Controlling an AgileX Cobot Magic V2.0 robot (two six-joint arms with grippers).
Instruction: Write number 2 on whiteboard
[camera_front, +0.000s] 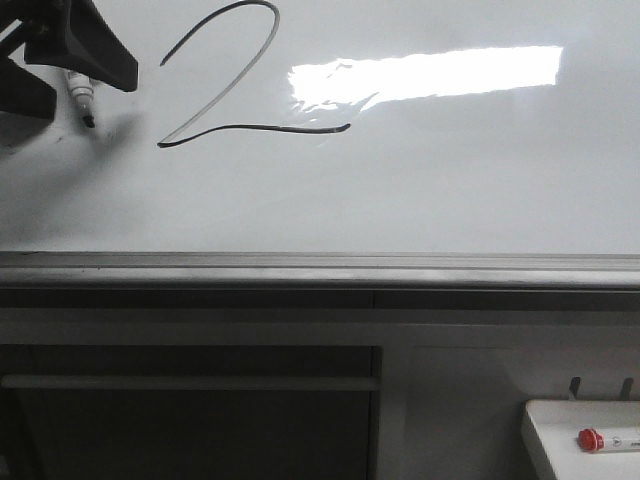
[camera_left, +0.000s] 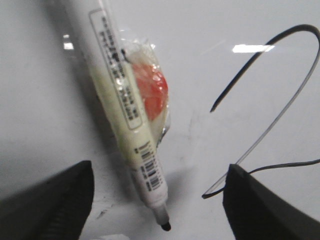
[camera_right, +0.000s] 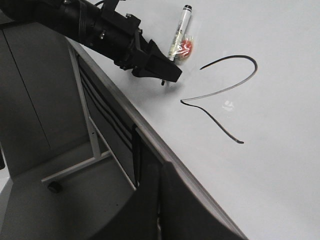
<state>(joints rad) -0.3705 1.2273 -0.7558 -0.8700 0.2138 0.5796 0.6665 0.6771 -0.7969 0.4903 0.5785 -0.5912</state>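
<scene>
We see the number 2 (camera_front: 240, 85) drawn in thin black line on the upper left part of the whiteboard (camera_front: 450, 190), its curved top near the board's upper edge and its wavy base stroke running toward a bright rectangular reflection (camera_front: 425, 75). The digit appears complete, from hook to tail.

At the far left of the front view, the left gripper (camera_front: 75, 45) hangs close to the board, beside the digit's open curve. A marker (camera_front: 80, 100) shows just below it, dark tip pointing down and casting a faint shadow on the glossy surface. In the left wrist view we find the gripper (camera_left: 157, 200) with its two dark fingers (camera_left: 50, 200) set wide apart. The marker (camera_left: 127, 120) lies between them, touching neither, its tip next to the board. Clear wrap with something red-orange inside clings to its barrel, and a barcode label runs near the nib. The marker's tip stands apart from the drawn line.

The right wrist view takes in the left arm (camera_right: 100, 30) over the board's edge, the marker (camera_right: 179, 32) on the surface beyond it, and the digit just beside them. The right gripper itself shows dark at the bottom of this view.

Below the board's grey metal rail (camera_front: 320, 270), a small white tray (camera_front: 560, 430) at lower right holds a second marker with a red cap (camera_front: 592, 439).
</scene>
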